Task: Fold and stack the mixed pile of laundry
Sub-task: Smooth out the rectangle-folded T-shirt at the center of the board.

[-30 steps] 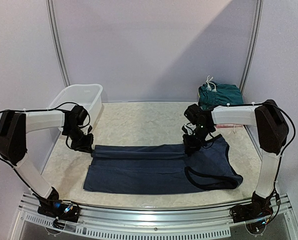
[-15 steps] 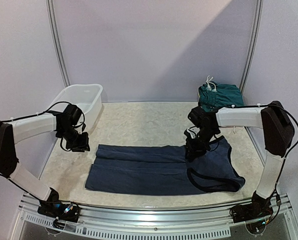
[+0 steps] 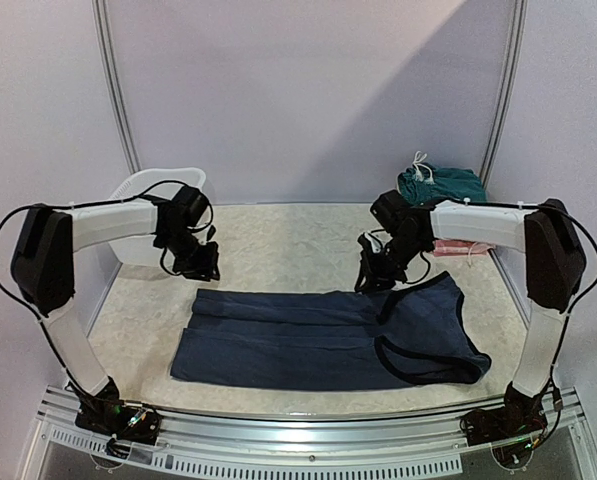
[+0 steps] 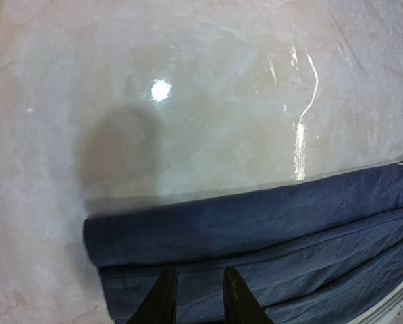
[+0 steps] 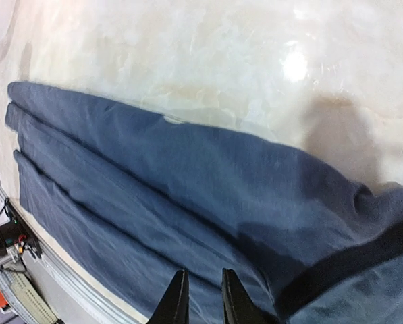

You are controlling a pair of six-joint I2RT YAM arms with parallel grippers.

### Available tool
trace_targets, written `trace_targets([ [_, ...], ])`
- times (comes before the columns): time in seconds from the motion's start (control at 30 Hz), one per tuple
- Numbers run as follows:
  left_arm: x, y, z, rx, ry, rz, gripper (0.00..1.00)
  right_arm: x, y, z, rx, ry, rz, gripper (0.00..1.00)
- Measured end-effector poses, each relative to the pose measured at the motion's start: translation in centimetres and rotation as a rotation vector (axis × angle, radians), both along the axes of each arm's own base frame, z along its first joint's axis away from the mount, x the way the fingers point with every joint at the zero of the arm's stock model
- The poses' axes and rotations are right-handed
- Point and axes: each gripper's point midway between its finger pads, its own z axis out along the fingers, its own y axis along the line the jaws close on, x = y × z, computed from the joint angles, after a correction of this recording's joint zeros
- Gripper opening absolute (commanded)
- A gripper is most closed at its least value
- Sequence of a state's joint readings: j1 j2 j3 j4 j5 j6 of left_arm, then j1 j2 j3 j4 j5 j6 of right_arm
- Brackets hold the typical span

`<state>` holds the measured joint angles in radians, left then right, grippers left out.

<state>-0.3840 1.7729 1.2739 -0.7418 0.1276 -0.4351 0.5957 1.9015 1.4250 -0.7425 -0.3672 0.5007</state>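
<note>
On the glossy marbled tabletop [image 3: 278,235] the navy garment [image 3: 308,340] lies as a long band. The next fold, I judge, wants both far corners pinched evenly and carried together, so the thin, limp jersey with its darker binding keeps its soft pleats. The left hand [image 3: 200,268] and right hand [image 3: 370,278] hover over its far edge, fingers narrowly parted and empty; folded teal shorts [image 3: 448,185] sit far right.

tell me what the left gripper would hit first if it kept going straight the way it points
Most likely the blue garment. The left gripper aims at its folded edge near the left end, and nothing shows between them. How far above the cloth it hangs is hard to judge.
</note>
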Motion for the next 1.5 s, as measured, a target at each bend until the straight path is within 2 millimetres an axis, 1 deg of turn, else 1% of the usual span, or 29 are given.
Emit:
trace_targets([
  [0.13,0.8,-3.2,-1.6,0.006,0.029,-0.060,0.22,0.3,0.9,-2.4,-0.014,0.050,-0.024,0.12],
  [0.23,0.8,-4.9,-2.5,0.012,0.049,-0.095,0.22,-0.4,1.5,-4.0,-0.036,0.083,-0.013,0.10],
  [0.33,0.5,-6.1,-3.2,0.022,0.066,-0.122,0.21,-1.7,2.3,-4.8,-0.050,0.102,0.010,0.09],
  [0.43,-0.3,-6.6,-3.6,0.035,0.086,-0.142,0.21,-2.7,2.5,-5.4,-0.061,0.116,0.022,0.09],
  [0.53,-0.9,-6.7,-4.1,0.045,0.095,-0.149,0.21,-3.5,2.2,-6.1,-0.078,0.135,0.024,0.08],
  [0.67,-2.3,-6.2,-5.4,0.070,0.134,-0.153,0.20,-3.9,1.8,-6.6,-0.092,0.146,0.018,0.08],
  [0.93,-4.1,-6.0,-6.6,0.110,0.161,-0.163,0.19,-4.2,1.5,-6.7,-0.087,0.143,0.015,0.08],
  [1.0,-4.5,-5.9,-6.4,0.117,0.156,-0.165,0.19,-4.3,1.5,-6.7,-0.086,0.141,0.015,0.08],
  [1.13,-6.0,-5.4,-5.9,0.134,0.150,-0.166,0.18,-4.4,1.4,-6.7,-0.083,0.138,0.016,0.08],
  [1.3,-8.3,-4.2,-4.8,0.156,0.138,-0.156,0.18,-4.5,1.5,-6.7,-0.080,0.135,0.018,0.08],
  [1.4,-9.7,-3.5,-3.7,0.161,0.122,-0.148,0.19,-4.6,1.5,-6.6,-0.081,0.136,0.020,0.08],
  [1.5,-10.2,-3.1,-2.1,0.160,0.088,-0.138,0.20,-4.8,1.4,-6.4,-0.084,0.139,0.022,0.08],
])
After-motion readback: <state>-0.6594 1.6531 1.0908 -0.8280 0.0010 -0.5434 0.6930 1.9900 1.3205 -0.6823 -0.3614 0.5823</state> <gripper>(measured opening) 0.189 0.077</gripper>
